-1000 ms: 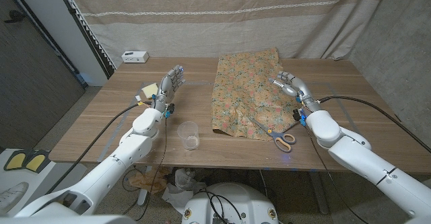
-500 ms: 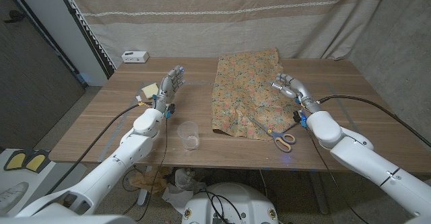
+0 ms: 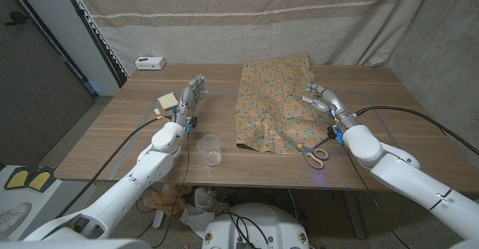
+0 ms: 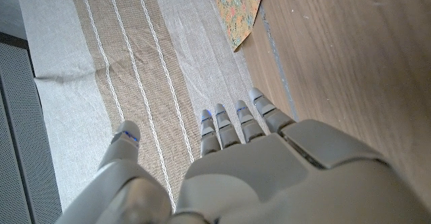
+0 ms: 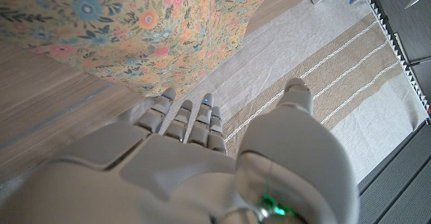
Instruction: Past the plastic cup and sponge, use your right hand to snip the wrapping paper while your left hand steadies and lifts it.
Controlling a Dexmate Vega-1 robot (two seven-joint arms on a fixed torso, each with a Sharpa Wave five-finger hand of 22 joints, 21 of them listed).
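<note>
At far left the sponge [image 3: 167, 99] lies beside the empty, spread left hand [image 3: 191, 96]; the plastic cup [image 3: 210, 150] stands nearer. The wrapping paper [image 3: 273, 99] is uncut. The right hand [image 3: 317, 98], also empty, must first take the scissors [image 3: 306, 149].

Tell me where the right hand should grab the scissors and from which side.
Take the scissors by the orange handle loops, which lie at the near end by the table's front edge. The blades point away across the wrapping paper. The right hand would likely do best coming down from above on the handle end.
</note>
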